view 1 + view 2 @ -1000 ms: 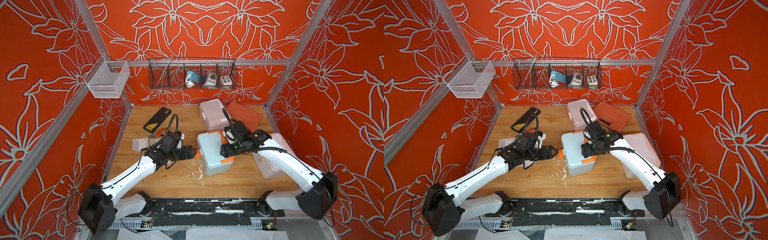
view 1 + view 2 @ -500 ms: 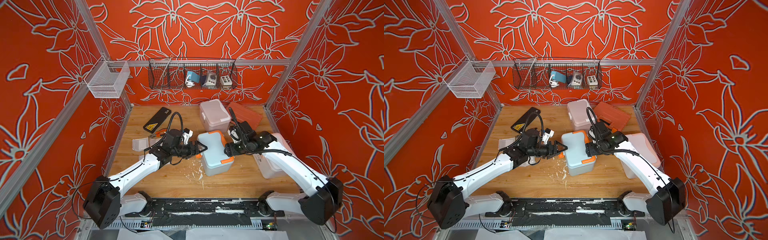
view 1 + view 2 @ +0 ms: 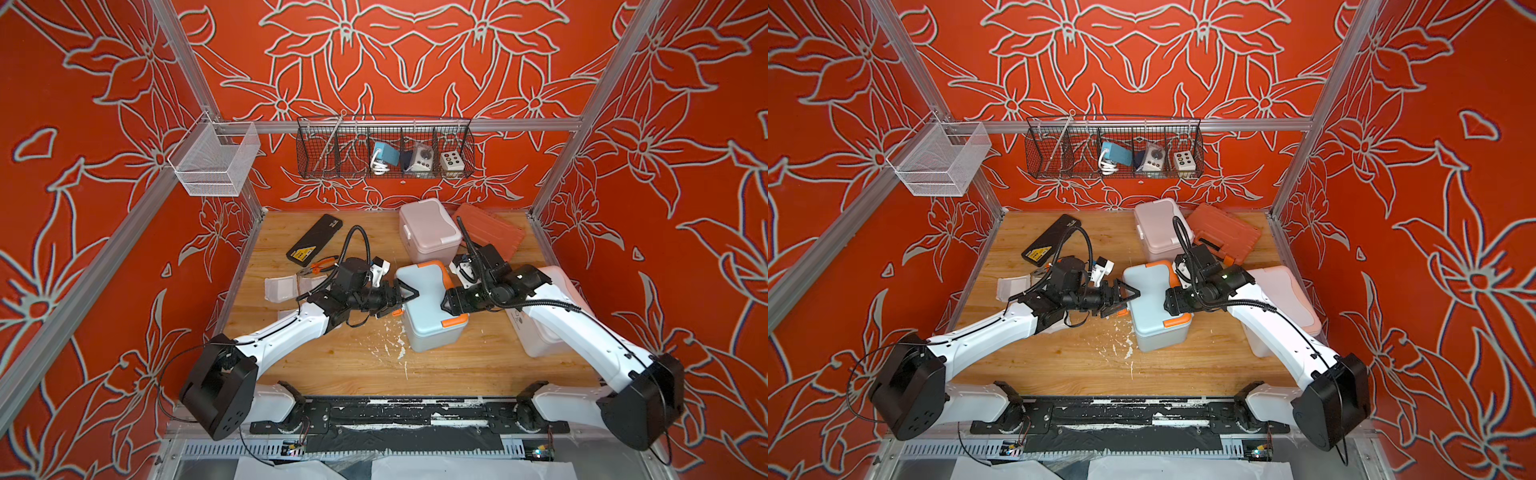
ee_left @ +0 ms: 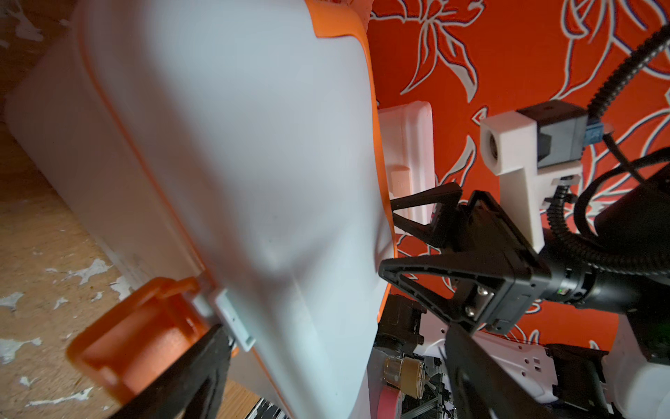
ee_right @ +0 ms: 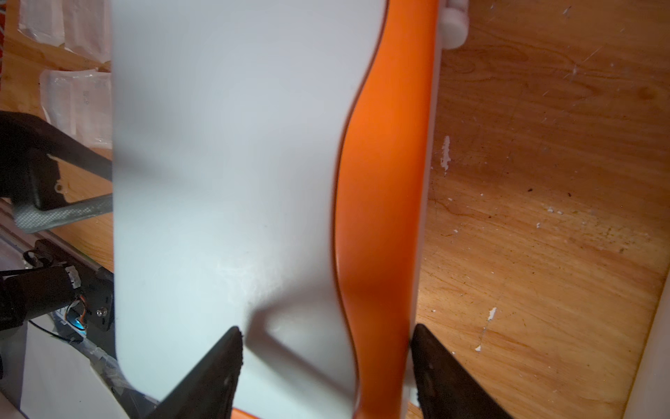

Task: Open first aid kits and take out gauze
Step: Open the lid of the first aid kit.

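Note:
The pale blue-grey first aid kit (image 3: 428, 305) with orange trim stands shut mid-table. My left gripper (image 3: 409, 297) is open at its left end; the left wrist view has one finger (image 4: 195, 373) beside the orange latch (image 4: 127, 344) and the lid between the jaws. My right gripper (image 3: 448, 303) is open at the kit's right side, straddling the orange handle (image 5: 377, 217). The pink kit (image 3: 430, 230) stands shut behind. The white kit (image 3: 1287, 299) with peach trim lies under my right arm. Gauze pads (image 3: 282, 289) lie at the left.
A ribbed orange tool case (image 3: 490, 232) leans to the right of the pink kit. A flat black case (image 3: 314, 239) and pliers (image 3: 320, 266) lie at the back left. A wire rack (image 3: 384, 147) and a white mesh basket (image 3: 214, 160) hang on the walls.
My left gripper has moved right, up to the blue-grey kit's left end. My right wrist has shifted outward, and its jaws have narrowed slightly around the handle side.

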Controlling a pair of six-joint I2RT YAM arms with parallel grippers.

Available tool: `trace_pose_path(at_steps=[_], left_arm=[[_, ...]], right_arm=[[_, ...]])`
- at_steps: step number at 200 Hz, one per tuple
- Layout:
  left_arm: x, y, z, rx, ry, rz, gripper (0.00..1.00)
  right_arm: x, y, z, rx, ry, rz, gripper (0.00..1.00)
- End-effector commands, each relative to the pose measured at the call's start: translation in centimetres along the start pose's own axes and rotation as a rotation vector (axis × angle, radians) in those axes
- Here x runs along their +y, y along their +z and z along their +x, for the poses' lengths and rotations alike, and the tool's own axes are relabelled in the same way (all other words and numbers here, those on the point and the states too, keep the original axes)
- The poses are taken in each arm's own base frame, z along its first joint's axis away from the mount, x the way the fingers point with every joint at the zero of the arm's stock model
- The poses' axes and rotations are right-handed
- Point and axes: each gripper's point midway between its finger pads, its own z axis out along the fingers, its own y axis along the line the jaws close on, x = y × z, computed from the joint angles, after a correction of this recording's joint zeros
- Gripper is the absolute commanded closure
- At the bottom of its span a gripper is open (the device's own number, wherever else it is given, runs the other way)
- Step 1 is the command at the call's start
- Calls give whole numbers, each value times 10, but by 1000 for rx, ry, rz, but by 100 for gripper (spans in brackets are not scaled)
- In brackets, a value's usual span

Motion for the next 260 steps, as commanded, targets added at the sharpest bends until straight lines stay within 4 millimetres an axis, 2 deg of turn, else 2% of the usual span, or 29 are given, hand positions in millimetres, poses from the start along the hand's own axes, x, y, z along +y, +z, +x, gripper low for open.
trace_pose_path(at_steps=[1,53,102,120,141,155,216,260], left_arm=[[-9,2,-6,-5,14,38,12],[-8,0,-10,0,-17,82,12],[-22,-10,-17,-16,4,110,12],[-29,-13,-18,-15,14,122,12],[-34,-16,-18,-21,23,125,12],[-40,-19,-20,-28,32,131,12],[-61,-22,-27,-40,61,160,12],[-100,-12,-33,-26,117,200,12]], right_arm=[[7,1,5,11,5,-47,26],[20,5,8,25,18,-124,27],[50,-1,8,18,3,-252,27],[44,-4,5,5,6,-209,26],[24,-9,1,-13,17,-82,23],[17,-15,-2,-40,23,-39,22],[14,-38,-13,-127,30,-13,19],[4,-72,-24,-251,47,45,15]])
